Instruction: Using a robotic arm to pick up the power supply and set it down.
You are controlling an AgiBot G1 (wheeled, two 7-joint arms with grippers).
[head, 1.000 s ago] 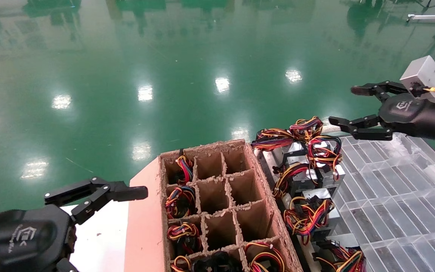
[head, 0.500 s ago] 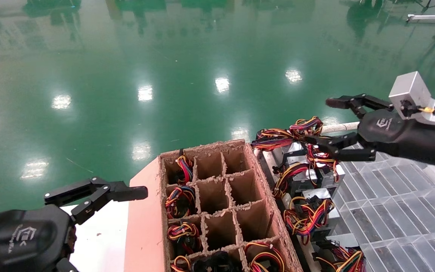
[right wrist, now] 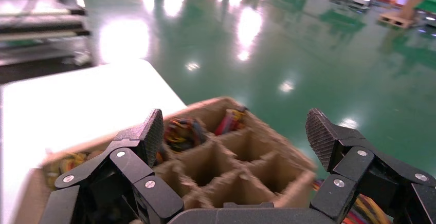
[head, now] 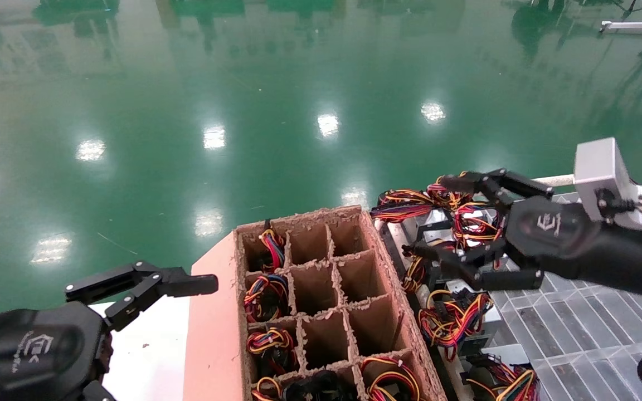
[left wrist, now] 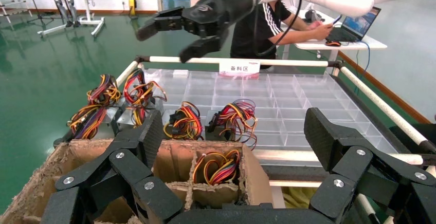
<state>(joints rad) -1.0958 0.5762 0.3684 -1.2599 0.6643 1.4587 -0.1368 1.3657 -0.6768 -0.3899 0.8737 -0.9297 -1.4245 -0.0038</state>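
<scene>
Several power supplies, grey boxes with coiled red, yellow and black wires, lie in a row beside a cardboard divider box (head: 298, 218). My right gripper (head: 432, 217), the robotic arm's black one with the silver module, hangs open just over the far power supply (head: 472, 218). One finger is at the far side of its wires and one at the near side, with nothing gripped. From the left wrist that gripper (left wrist: 164, 44) shows above the wire bundles (left wrist: 139, 88). My left gripper (left wrist: 234, 134) stays open at the box's near left corner.
Some compartments of the divider box hold wired supplies (head: 268, 295); others stand bare (head: 312, 287). A clear partitioned tray (head: 577, 312) with a white rail (left wrist: 231, 60) lies to the right. A white table (head: 148, 356) is at the left, green floor beyond.
My right gripper has come to the left, from above the tray to just over the far power supply, staying open. The left arm has not moved.
</scene>
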